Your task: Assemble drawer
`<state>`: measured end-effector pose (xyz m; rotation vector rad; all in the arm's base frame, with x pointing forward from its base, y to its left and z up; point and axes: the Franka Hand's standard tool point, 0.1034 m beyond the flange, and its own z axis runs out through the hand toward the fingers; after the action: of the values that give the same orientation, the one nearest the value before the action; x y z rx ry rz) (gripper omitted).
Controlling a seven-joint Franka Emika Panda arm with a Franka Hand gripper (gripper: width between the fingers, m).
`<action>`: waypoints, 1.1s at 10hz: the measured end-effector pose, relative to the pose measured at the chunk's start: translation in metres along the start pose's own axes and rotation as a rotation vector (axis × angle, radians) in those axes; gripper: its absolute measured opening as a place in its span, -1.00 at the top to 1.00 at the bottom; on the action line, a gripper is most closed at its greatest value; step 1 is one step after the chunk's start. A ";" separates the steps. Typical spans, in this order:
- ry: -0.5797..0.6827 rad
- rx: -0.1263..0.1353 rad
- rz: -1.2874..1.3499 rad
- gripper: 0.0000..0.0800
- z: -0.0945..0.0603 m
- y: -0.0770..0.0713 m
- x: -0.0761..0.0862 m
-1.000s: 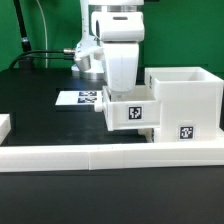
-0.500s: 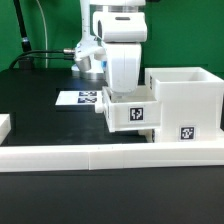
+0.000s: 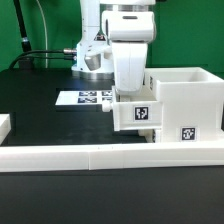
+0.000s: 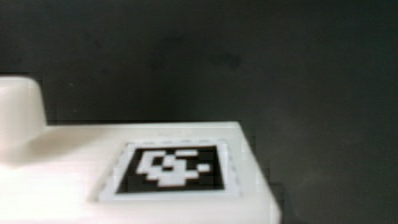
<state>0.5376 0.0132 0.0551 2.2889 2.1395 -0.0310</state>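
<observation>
A small white box tray (image 3: pixel 137 113) with a black-and-white tag on its front sits under my gripper (image 3: pixel 132 92), whose fingers reach down into it and are hidden. The tray sticks out of the left side of the large white casing (image 3: pixel 186 104), which stands open-topped at the exterior view's right and has a tag low on its front. In the wrist view a white tagged face of the tray (image 4: pixel 171 166) fills the lower part, with a blurred white shape (image 4: pixel 18 110) beside it. No fingertips show there.
A long low white border wall (image 3: pixel 100 155) runs along the front of the black table. The marker board (image 3: pixel 84 98) lies flat behind the tray. A small white piece (image 3: pixel 4 125) sits at the exterior view's left edge. Cables lie at the back left.
My gripper and the tray have moved together toward the exterior view's right, the tray further into the casing. The casing has not moved.
</observation>
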 end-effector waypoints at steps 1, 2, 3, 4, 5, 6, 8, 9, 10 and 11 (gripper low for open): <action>0.001 -0.003 0.004 0.89 0.000 0.000 0.000; 0.001 -0.003 0.002 0.89 0.000 0.000 0.000; 0.001 -0.003 0.002 0.89 0.000 0.000 0.000; 0.001 -0.003 0.002 0.89 0.000 0.000 0.000; 0.001 -0.003 -0.014 0.89 -0.001 0.000 0.000; -0.005 0.005 -0.039 0.52 -0.004 0.000 -0.001; -0.021 0.024 -0.049 -0.18 -0.017 -0.001 -0.006; -0.029 0.028 -0.047 -0.18 -0.026 -0.001 -0.010; -0.036 0.031 -0.045 -0.52 -0.033 0.000 -0.015; -0.043 0.035 -0.045 -0.59 -0.039 0.000 -0.023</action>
<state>0.5366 -0.0088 0.0943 2.2367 2.1864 -0.1173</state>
